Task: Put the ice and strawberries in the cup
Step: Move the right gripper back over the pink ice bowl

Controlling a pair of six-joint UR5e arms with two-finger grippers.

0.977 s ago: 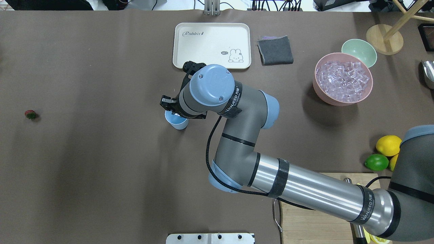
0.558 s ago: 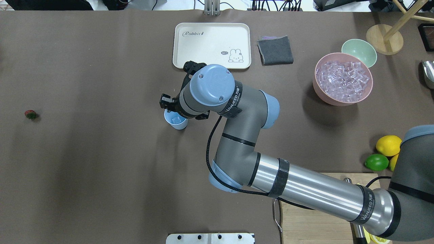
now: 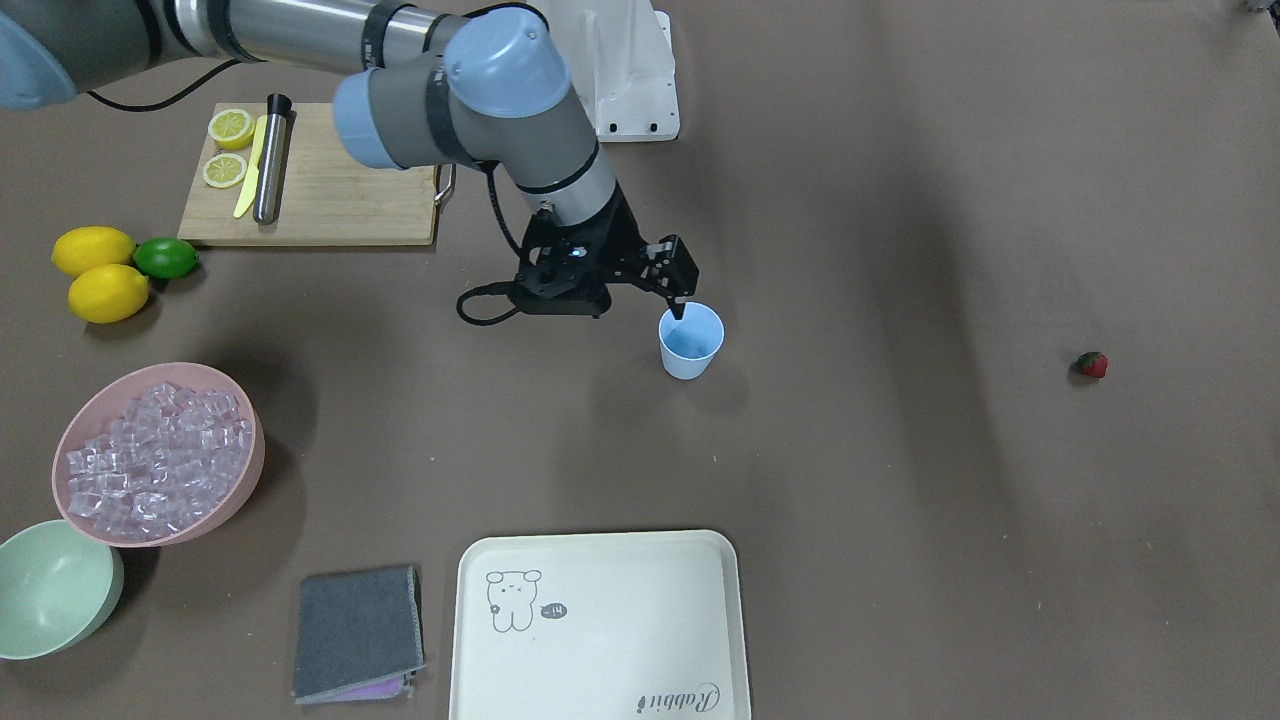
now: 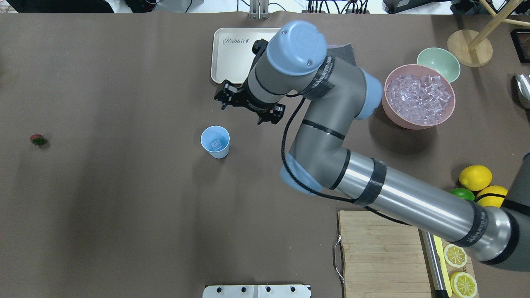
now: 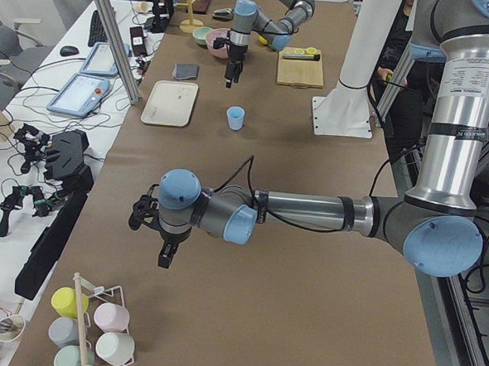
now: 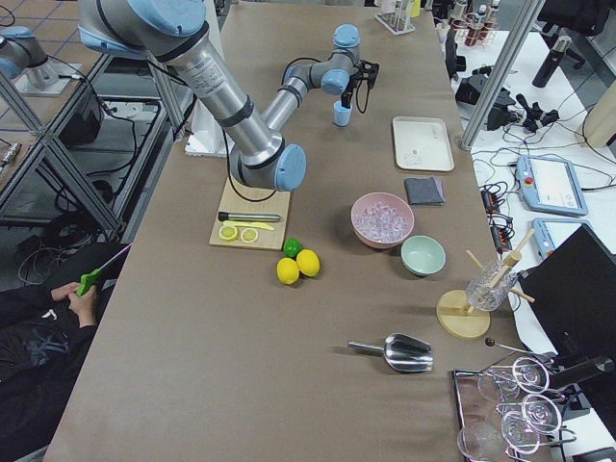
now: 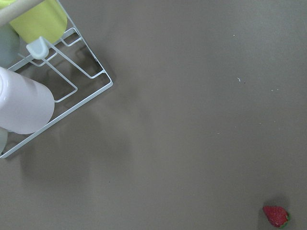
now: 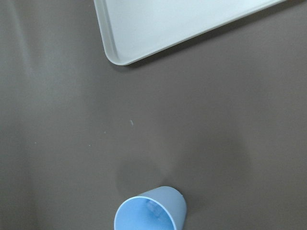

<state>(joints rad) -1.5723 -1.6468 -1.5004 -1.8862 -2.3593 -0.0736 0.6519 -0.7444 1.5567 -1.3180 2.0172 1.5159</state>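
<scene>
The light-blue cup point(image 4: 215, 142) stands upright mid-table with one clear ice cube point(image 4: 216, 144) inside; it also shows in the right wrist view point(image 8: 149, 211). More ice point(image 4: 418, 99) fills the pink bowl point(image 4: 391, 114) at the right. My right gripper point(image 4: 247, 106) is open and empty, raised between the cup and the tray. The strawberry point(image 4: 37, 140) lies alone at the far left and shows in the left wrist view point(image 7: 276, 216). My left gripper point(image 5: 163, 257) hangs over the table's left end; I cannot tell whether it is open or shut.
A cream tray point(image 4: 232, 58) and a grey cloth point(image 3: 358, 630) lie at the back. A pale green bowl point(image 4: 438, 64), lemons point(image 4: 474, 177), a lime and a cutting board point(image 4: 381, 256) are at the right. A mug rack point(image 7: 57, 96) stands near the left gripper.
My right gripper let an ice cube drop into the cup, then rose and moved away from it toward the tray and the right. The cup and strawberry have not moved.
</scene>
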